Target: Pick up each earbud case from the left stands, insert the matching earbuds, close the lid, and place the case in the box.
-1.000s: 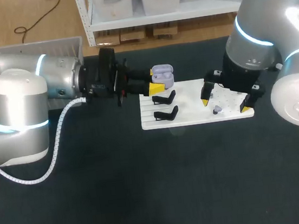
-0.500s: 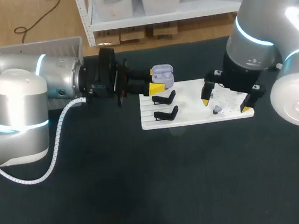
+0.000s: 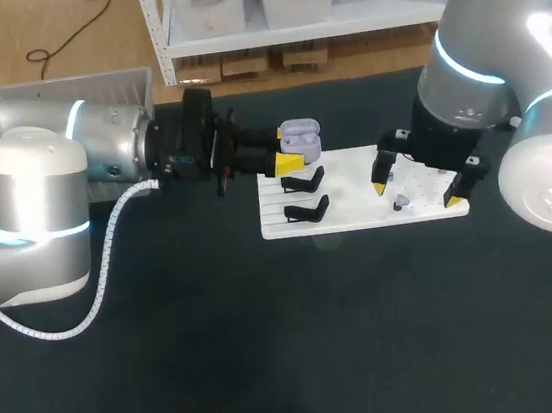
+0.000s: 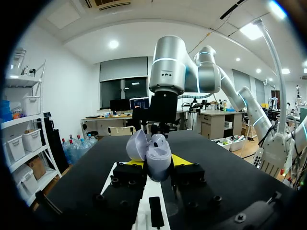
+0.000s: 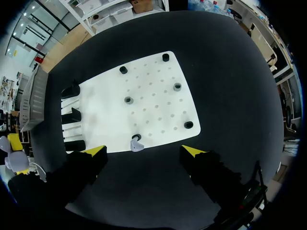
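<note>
Listing by view, as I read the rig from the remote station.

Head view. Left gripper (image 3: 292,154): closed on the lavender earbud case (image 3: 300,140), lid open, held above the far left corner of the white board (image 3: 352,207). Black stands (image 3: 303,181): two visible on the board's left side, both bare. Right gripper (image 3: 416,192): fingers spread, hanging over the board's right part. Earbud (image 3: 401,202): one small lavender piece near the board's front edge, between the right fingers. Box (image 3: 89,81): pale crate at the table's far left, behind the left arm.

Left wrist view. Earbud case (image 4: 159,154): upright between the yellow tips, which press it from both sides, with the lid (image 4: 136,145) tipped back to one side. Right arm (image 4: 165,96): directly ahead, beyond the case.

Right wrist view. Right gripper (image 5: 144,152): wide open, holding nothing. Earbud (image 5: 136,144): on the board's near edge, just ahead of the gap between the fingers. Case (image 5: 14,161): off beside the board, well apart.

Step in hand, my judgement: picking the earbud. Advice: centre the fingers on it, descend straight, close gently since it is small and rounded, and hold the case level with its cavity facing up.
</note>
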Motion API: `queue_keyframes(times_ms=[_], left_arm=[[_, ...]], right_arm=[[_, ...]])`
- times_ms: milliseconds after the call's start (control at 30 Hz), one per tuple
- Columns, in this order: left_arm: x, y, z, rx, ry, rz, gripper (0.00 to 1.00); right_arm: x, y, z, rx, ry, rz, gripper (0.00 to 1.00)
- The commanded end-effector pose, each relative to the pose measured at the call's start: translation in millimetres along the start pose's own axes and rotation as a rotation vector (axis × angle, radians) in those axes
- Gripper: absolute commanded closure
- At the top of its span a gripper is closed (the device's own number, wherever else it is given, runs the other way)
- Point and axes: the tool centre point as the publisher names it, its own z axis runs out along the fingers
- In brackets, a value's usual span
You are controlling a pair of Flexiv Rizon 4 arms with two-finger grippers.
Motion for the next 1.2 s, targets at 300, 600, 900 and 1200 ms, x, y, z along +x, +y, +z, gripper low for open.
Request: queue_keyframes(times_ms=[300, 600, 900, 1200], left_arm=[[-0.3, -0.6, 0, -0.002, 0.002, 0.0, 1.0], [-0.3, -0.6, 0, -0.002, 0.002, 0.0, 1.0], [-0.3, -0.6, 0, -0.002, 0.002, 0.0, 1.0], [-0.3, -0.6, 0, -0.002, 0.002, 0.0, 1.0]], right_arm=[[1, -4, 10, -0.021, -0.075, -0.013, 0.01], [6, -4, 10, 0.0, -0.11, 0.002, 0.51], [2, 2, 10, -0.001, -0.116, -0.001, 0.55], [-2, 11, 15, 0.004, -0.108, -0.012, 0.56]])
